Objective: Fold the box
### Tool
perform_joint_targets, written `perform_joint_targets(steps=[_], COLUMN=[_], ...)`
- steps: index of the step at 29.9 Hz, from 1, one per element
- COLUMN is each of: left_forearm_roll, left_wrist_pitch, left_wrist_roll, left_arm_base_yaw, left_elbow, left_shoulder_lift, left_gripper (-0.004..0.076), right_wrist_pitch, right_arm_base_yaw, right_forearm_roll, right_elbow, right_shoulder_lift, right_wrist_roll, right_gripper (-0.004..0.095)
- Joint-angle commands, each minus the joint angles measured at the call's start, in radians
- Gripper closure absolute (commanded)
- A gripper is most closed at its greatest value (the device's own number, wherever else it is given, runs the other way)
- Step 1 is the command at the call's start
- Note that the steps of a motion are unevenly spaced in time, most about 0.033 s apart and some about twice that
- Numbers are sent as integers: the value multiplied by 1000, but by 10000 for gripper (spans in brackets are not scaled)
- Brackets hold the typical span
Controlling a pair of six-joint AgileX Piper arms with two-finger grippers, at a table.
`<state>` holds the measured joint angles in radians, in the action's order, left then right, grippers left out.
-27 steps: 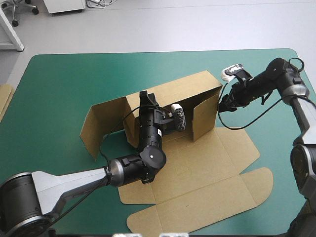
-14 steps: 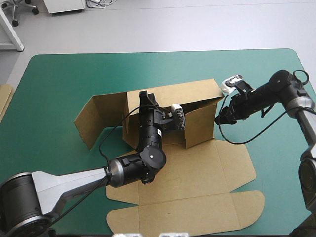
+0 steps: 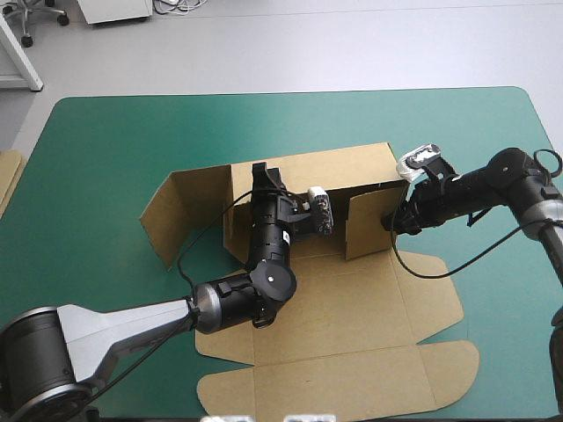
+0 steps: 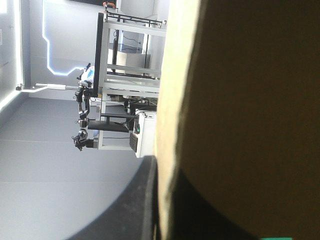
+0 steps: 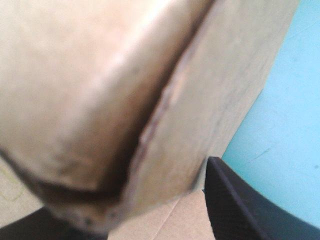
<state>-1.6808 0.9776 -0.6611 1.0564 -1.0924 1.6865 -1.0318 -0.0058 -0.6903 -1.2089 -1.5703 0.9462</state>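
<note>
Both half-hidden by box [image 3: 352,290]: L pincer [image 3: 262,169] nips its wall, R pincer [image 3: 393,221] agape.

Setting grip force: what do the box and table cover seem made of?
The box looks like matte, uncoated brown cardboard: crisp fold creases, cut tabs, a pale raw edge in the left wrist view. The teal-green cover seems a smooth, seamless mat with faint sheen, perhaps vinyl or rubber; I cannot tell which.

Pale grey floor [image 3: 308,44] lies beyond the teal-green table [image 3: 114,149], a white cabinet [image 3: 114,9] farther back.
</note>
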Motion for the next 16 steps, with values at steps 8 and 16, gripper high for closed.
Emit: perform_joint_targets(steps=[8, 16], left_forearm_roll=[-89, -89], left_wrist_pitch=[34, 34], left_wrist_roll=[-17, -17], left_arm_base_yaw=[4, 4], left_elbow=[-25, -25], left_shoulder_lift=[-42, -42], left_gripper=[734, 734], right_wrist_pitch=[39, 50], right_arm_base_yaw=[6, 36], right_forearm_roll=[-67, -82], right_elbow=[-20, -20], right_shoulder_lift=[45, 60], right_wrist_roll=[10, 8], right_gripper=[354, 356])
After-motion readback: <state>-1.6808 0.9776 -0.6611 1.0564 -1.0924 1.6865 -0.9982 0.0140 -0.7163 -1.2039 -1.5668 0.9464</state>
